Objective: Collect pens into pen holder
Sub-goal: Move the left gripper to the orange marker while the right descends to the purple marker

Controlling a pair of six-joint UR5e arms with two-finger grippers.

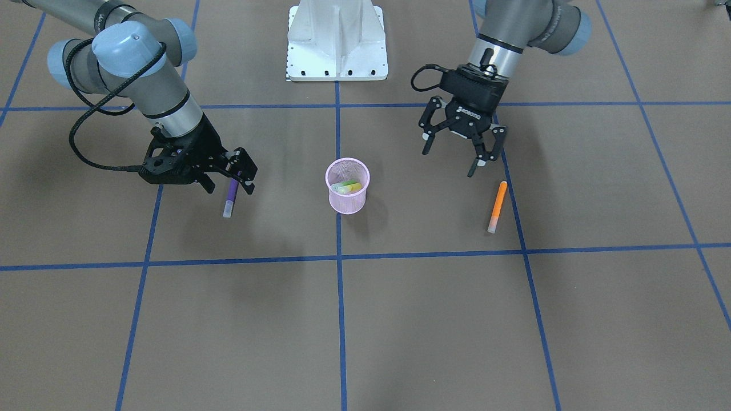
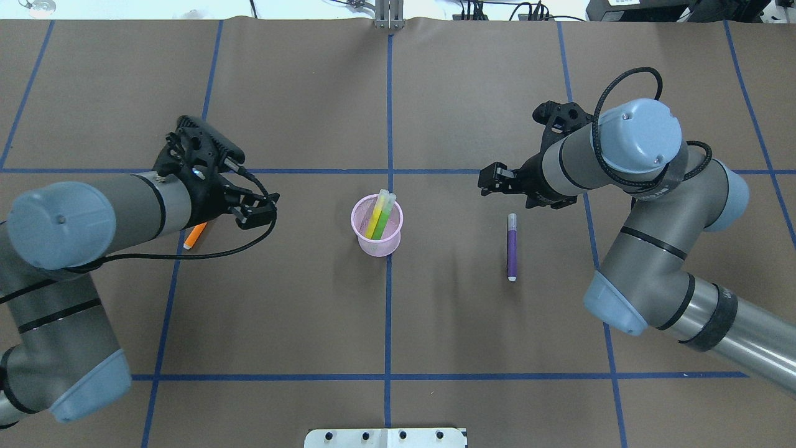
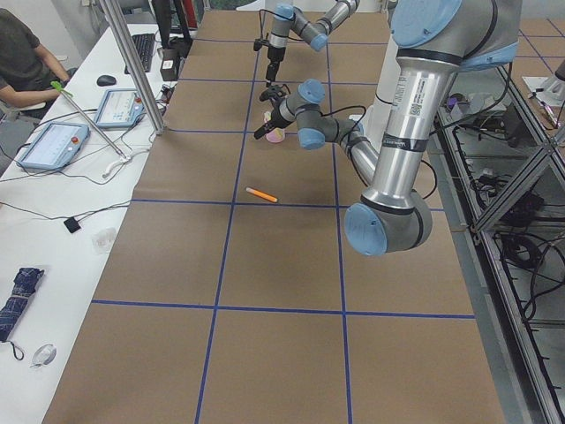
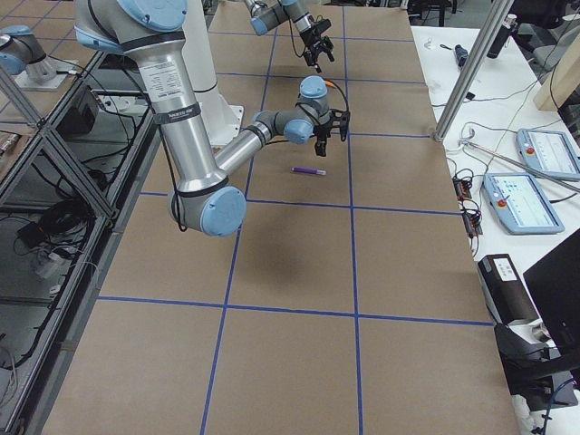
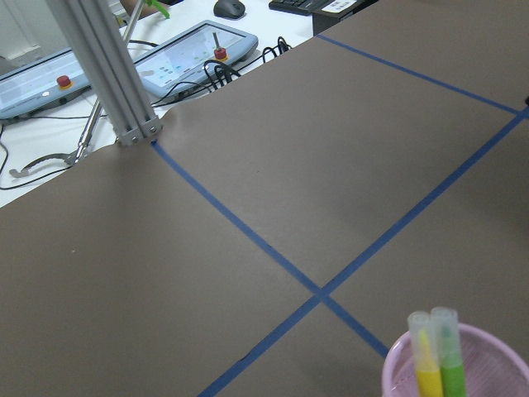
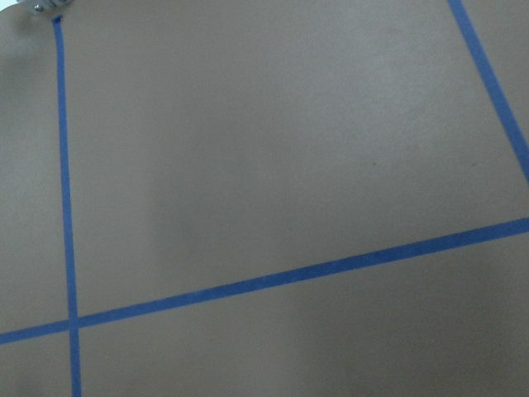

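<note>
Although both arms reach out over the brown table (image 1: 400, 319) with its grid of blue tape lines (image 1: 340, 319), neither pincer has hold of anything. In the front-facing view the right arm (image 1: 143, 80) comes in from the upper left of the frame and the left arm (image 1: 517, 28) from the upper right. The left pincer (image 1: 454, 158) hangs right of centre in that view, pointing down with its fingers spread wide and nothing between them. The orange pen (image 1: 497, 206) lies flat on the table just below it and a little to its right in the picture, apart from the fingertips and beside a blue line, with its pale cap end toward the bottom of the frame. The right pincer (image 1: 231, 181), left of centre, is tilted over and also looks spread. From this angle the purple pen (image 2: 512, 247) seems to meet its fingertips, but the overhead view shows that pen lying free on the table, below the pincer in the frame and clear of it. Between the two pincers, on the central tape line, the pink mesh pen holder (image 1: 348, 202) stands upright, well apart from both. Inside it the yellow pen (image 2: 374, 224) and the green pen (image 2: 384, 219) lean side by side, their pale caps above the rim.
</note>
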